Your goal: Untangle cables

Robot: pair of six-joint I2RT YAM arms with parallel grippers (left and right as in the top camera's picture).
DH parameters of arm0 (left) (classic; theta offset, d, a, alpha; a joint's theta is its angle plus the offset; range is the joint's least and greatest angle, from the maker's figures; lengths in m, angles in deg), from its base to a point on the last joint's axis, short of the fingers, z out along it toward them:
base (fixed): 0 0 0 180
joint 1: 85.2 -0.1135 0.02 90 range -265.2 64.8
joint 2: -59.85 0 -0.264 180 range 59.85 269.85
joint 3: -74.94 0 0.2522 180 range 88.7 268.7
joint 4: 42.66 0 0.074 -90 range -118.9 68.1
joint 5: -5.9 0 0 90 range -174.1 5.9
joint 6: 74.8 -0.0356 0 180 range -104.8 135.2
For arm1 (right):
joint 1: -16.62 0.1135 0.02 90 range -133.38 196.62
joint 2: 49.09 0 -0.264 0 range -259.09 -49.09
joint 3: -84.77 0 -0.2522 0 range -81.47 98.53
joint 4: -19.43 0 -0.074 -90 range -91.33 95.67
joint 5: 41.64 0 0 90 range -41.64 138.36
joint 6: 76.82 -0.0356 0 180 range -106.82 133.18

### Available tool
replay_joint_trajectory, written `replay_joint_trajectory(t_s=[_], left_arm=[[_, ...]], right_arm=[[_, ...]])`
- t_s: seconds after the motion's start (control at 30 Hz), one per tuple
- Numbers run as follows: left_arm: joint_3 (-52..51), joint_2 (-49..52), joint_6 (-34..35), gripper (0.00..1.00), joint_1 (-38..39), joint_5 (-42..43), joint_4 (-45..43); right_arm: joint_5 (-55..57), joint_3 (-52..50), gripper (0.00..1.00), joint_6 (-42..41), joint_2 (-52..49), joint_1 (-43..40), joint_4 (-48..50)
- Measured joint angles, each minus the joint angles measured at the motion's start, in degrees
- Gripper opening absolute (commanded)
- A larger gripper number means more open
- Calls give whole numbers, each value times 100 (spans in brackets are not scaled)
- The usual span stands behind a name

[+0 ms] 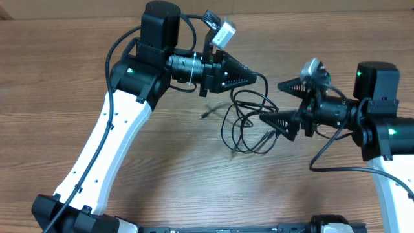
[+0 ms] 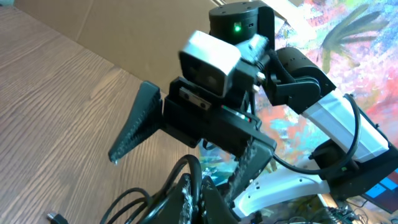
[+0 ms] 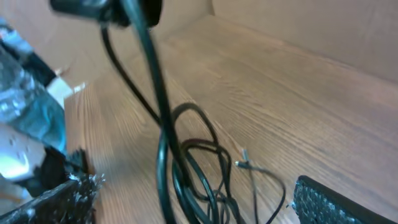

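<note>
The cables (image 1: 240,124) are thin black cords in loose loops on the wooden table, between the two arms. My left gripper (image 1: 254,76) is shut on one strand and holds it up from the clump; in the left wrist view the cord (image 2: 188,167) runs up between the closed jaws (image 2: 198,186). My right gripper (image 1: 274,102) stands wide open just right of the loops, nothing between its fingers. The right wrist view shows the cables (image 3: 194,155) lying between the spread gripper (image 3: 193,208), one strand rising steeply, and a small plug (image 3: 242,164) beside them.
Another small plug end (image 1: 204,115) lies left of the loops. The bare wooden table (image 1: 162,175) stretches toward the front. A brown cardboard wall (image 1: 77,8) lines the far edge. The right arm's camera (image 2: 208,62) and finger (image 2: 134,130) are close in front of the left wrist.
</note>
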Motion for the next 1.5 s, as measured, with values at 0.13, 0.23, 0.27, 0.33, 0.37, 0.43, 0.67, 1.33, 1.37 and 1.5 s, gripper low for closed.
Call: replay_joint_trajectory(t_s=[0.13, 0.23, 0.27, 0.33, 0.37, 0.43, 0.67, 1.33, 1.37, 1.5], left_arm=[[0, 0, 37, 4, 0, -52, -2], [0, 0, 37, 4, 0, -114, -2], [0, 0, 37, 4, 0, -131, -2], [0, 0, 39, 4, 7, -157, -2], [0, 0, 39, 4, 7, -160, 0], [0, 0, 44, 4, 33, -179, 0], [0, 0, 59, 4, 588, -216, -2], [0, 0, 59, 4, 603, -39, -4], [0, 0, 61, 4, 599, 0, -2], [0, 0, 59, 4, 599, 74, -2]], right_arm=[[-4, 0, 100, -446, 2, 0, -17], [-4, 0, 100, -586, 2, 0, -37], [-4, 0, 100, -605, 2, 0, -17], [-7, 0, 100, -647, 2, 0, 101], [-7, 0, 100, -658, 2, 0, 144], [-4, 2, 100, -715, 2, 0, 328], [385, 0, 100, -1292, 2, 0, 890], [4395, 0, 100, -3381, -42, 33, 636], [4518, 0, 100, -3477, -55, 33, 625], [4872, 0, 100, -3753, -114, 35, 520]])
